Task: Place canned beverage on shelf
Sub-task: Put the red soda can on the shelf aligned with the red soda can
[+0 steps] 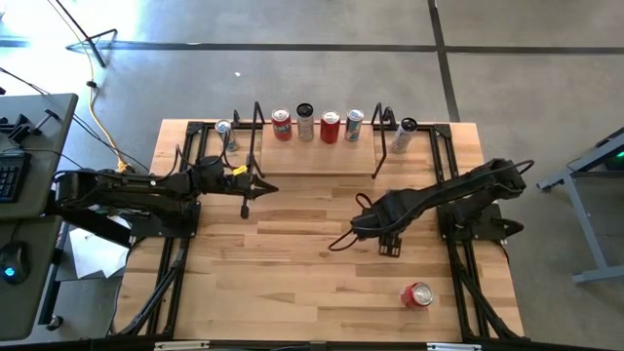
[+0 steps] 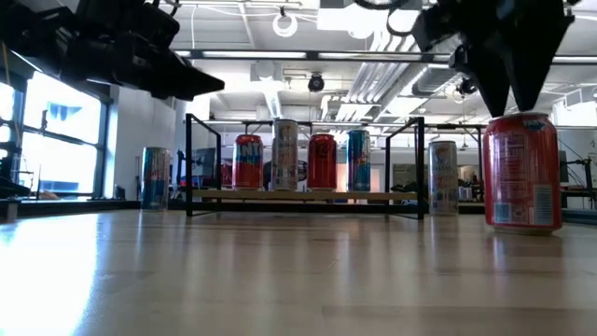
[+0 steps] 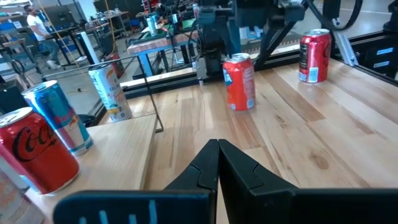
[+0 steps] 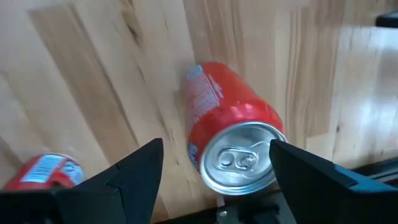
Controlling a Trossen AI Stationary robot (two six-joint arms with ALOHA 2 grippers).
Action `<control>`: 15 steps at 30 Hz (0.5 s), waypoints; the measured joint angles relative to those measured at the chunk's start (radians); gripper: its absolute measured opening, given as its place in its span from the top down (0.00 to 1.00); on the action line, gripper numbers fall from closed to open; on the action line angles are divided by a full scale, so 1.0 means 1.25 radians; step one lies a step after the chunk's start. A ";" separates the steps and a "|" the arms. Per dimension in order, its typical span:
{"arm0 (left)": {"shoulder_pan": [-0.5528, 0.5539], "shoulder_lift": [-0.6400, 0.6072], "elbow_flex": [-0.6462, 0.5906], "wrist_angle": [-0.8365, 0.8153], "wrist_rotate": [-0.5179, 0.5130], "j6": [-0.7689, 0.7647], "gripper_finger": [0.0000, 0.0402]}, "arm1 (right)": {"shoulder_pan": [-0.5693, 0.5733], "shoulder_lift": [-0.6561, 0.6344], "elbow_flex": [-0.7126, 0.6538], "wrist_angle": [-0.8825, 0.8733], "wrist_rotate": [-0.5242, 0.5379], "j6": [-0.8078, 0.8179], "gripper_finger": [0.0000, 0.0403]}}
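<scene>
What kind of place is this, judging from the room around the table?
Probably a robotics lab or workshop. Beyond the wooden table there is a bare concrete floor; a desk with a keyboard stands beside it; and the left wrist view shows workbenches crowded with equipment, with a person among them.

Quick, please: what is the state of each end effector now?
Left end effector: closed, holding nothing.
Right end effector: open, fingers raised near an upright red can, not gripping it.

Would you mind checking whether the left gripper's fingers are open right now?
No, in the left wrist view the left gripper has its two dark fingers pressed together at the tips, with nothing held between them.
</scene>
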 joint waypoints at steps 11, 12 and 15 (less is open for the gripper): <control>-0.042 0.000 0.000 0.000 0.000 -0.004 1.00 | 0.037 -0.001 0.080 -0.066 0.094 0.054 0.31; -0.045 0.000 0.000 0.000 0.000 -0.004 1.00 | 0.034 -0.001 0.080 -0.064 0.086 0.076 0.31; -0.053 0.000 0.000 0.000 -0.004 -0.004 1.00 | 0.012 -0.001 0.080 -0.056 0.043 0.172 0.31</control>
